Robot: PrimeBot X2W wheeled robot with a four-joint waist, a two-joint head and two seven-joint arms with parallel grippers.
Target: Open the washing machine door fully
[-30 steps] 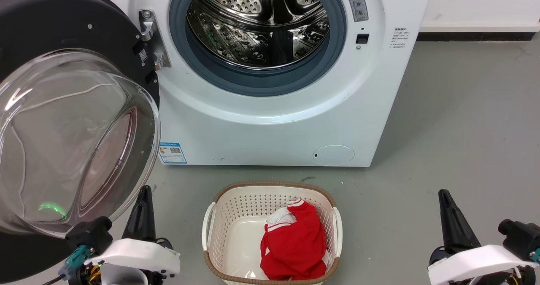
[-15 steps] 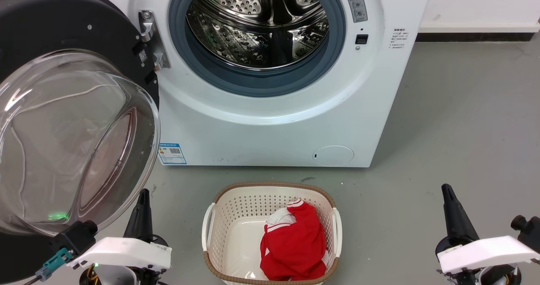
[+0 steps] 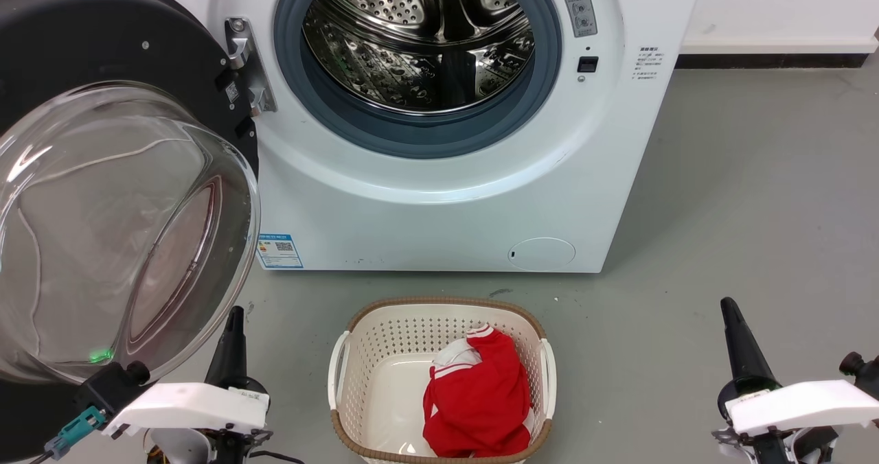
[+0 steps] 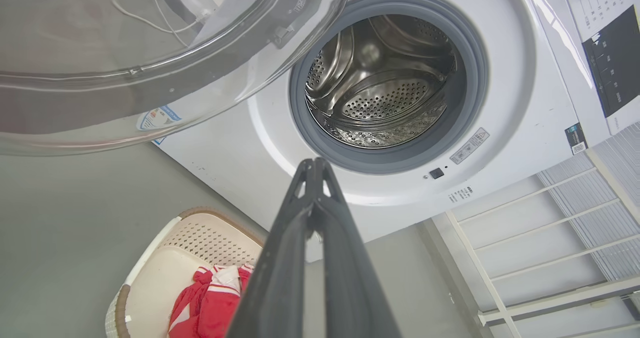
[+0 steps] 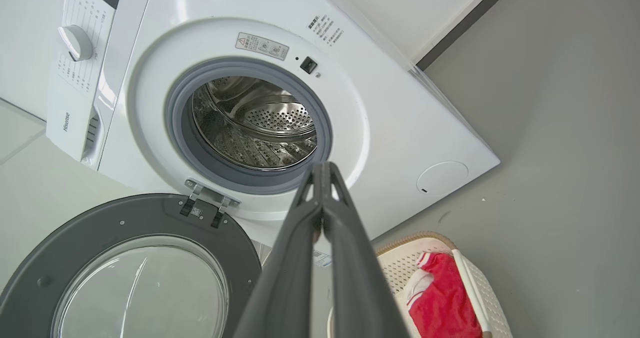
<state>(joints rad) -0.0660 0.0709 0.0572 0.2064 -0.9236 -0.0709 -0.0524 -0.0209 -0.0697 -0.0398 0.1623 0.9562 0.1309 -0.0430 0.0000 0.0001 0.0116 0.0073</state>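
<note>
Grippers: both have stayed about where they were in the head view since one second ago.
Washing machine door (image 3: 117, 196): unmoved, swung wide at 9 o'clock of the washing machine (image 3: 439, 196).
Left gripper (image 3: 235, 313): fingers pressed together, empty, at 5 o'clock below the door, perhaps not touching it.
Right gripper (image 3: 728, 304): closed, empty, well apart at 4 o'clock.
Risk: raising the left arm could knock the door back toward shut.
</note>
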